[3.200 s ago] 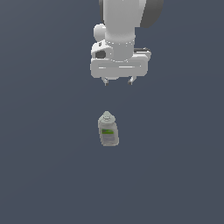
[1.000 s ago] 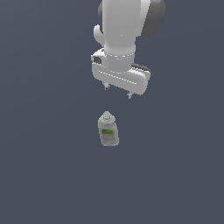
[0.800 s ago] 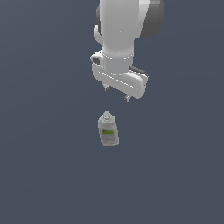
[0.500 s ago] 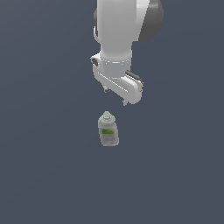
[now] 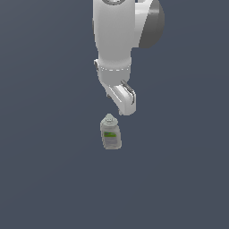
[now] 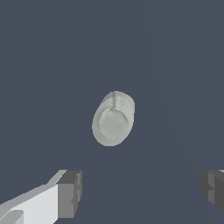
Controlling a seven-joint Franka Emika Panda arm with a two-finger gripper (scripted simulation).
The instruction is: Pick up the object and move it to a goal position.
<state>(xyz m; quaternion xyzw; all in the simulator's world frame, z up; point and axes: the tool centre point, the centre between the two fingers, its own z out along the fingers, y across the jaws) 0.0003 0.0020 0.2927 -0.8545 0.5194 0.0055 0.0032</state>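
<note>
**Q:** Standing where, exactly, is the small pale grey bottle with the rounded conical cap and green-and-white label (image 5: 110,133)?

**A:** It stands upright on the plain dark blue-grey surface (image 5: 49,179), near the middle of the exterior view. Nothing touches it.

**Q:** And the white robot arm (image 5: 117,40)?

**A:** It comes down from the top of the exterior view. Its white gripper (image 5: 121,107) hangs just above the bottle's cap, slightly toward the exterior view's right, with a small gap between them.

**Q:** How are the fingers set?

**A:** Spread wide apart and holding nothing. In the wrist view one dark grey finger pad (image 6: 69,193) and the other (image 6: 213,189) sit at opposite sides of the picture, with bare surface between them.

**Q:** What does the wrist camera see of the bottle?

**A:** It looks nearly straight down on the bottle (image 6: 113,118), showing the round cap as a pale oval. The bottle lies ahead of the gap between the fingers, not yet between them.
</note>
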